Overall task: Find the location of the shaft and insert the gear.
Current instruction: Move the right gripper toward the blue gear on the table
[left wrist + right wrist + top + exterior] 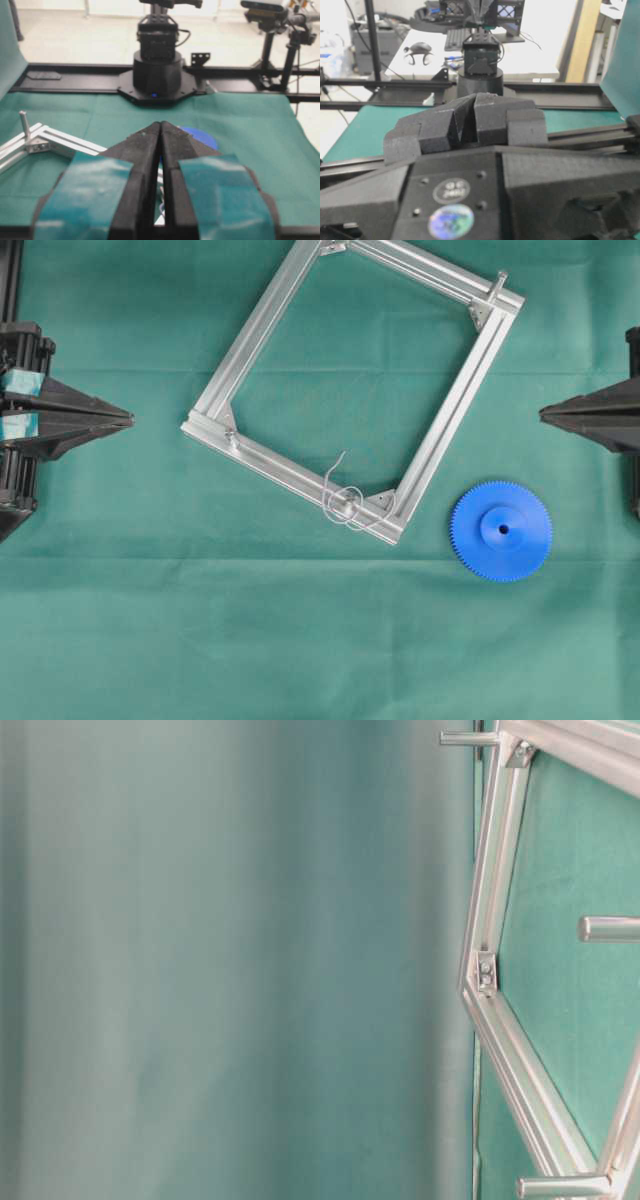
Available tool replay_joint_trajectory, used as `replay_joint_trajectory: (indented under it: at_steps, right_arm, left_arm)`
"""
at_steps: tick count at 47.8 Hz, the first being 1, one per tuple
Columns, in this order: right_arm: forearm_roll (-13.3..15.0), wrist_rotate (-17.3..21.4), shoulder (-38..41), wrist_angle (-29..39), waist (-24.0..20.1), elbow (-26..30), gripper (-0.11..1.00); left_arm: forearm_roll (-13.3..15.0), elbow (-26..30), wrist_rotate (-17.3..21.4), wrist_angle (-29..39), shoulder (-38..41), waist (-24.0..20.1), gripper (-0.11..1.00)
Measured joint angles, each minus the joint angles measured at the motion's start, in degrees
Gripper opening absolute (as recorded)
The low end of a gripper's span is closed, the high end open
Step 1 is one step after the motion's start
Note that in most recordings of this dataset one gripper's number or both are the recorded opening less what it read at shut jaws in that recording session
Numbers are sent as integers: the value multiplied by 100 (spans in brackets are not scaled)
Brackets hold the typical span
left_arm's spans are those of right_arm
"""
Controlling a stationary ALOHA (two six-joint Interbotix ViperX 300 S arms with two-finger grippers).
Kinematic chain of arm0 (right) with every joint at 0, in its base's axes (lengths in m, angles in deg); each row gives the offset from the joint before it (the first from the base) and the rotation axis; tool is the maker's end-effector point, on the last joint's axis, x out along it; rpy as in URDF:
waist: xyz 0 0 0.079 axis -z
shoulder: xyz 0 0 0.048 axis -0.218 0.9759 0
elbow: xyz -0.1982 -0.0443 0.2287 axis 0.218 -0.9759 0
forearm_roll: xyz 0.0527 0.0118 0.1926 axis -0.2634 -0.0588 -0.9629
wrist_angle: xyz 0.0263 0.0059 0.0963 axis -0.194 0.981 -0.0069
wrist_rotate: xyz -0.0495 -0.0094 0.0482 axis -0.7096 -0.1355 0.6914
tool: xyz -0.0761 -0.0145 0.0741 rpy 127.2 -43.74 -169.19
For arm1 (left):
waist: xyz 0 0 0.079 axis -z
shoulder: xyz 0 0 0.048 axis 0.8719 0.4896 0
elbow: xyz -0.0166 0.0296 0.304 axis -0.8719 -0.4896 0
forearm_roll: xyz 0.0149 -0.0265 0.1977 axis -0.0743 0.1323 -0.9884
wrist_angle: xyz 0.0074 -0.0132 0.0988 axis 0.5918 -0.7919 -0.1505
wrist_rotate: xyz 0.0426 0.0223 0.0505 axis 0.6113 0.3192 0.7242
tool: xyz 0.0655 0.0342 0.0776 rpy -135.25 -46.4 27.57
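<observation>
While both arms sit drawn back at the sides of the green cloth (200,640), the relation that matters is between the right gripper (545,415) and the gear (501,531): in the overhead view the gear lies flat on the cloth below and a little to the left of those fingertips, hub and centre hole facing up. The left gripper (128,420) is well apart from it, across the whole frame (255,335), so the right arm looks the nearer one for the pick.

Both pairs of fingers are pressed together and hold nothing (the left wrist view shows only a hairline slit between the black fingers (145,155); the right wrist view shows the pads meeting).

The shaft (345,502) stands upright on the frame's near rail, close to its lower corner, with grey wire (335,480) looped about its base. It lies left of the gear and slightly above it in the overhead view, with only the corner of the frame between them. Its axis is vertical, so I judge the gear must come down level with its hole over the pin.

Open cloth surrounds the gear on three sides, which gives room to approach; the frame corner just beside it is the one edge to mind, and the loose wire may snag.
</observation>
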Motion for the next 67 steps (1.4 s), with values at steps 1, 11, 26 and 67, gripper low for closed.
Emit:
replay_joint_trajectory:
  at_steps: [1, 11, 26, 67]
  right_arm:
    - [0, 0, 0, 9, 0, 9, 0]
    - [0, 26, 18, 1037, 9, 352, 0]
    - [0, 272, 272, 2118, -18, 677, 0]
    - [-26, 475, 773, 4368, -229, 1274, 93]
  left_arm:
    - [0, 0, 0, 0, 0, 9, 2]
    - [70, 202, 18, 624, 18, 0, 2]
    - [79, 211, 26, 923, 26, 9, 2]
    - [79, 211, 35, 940, 35, 0, 2]
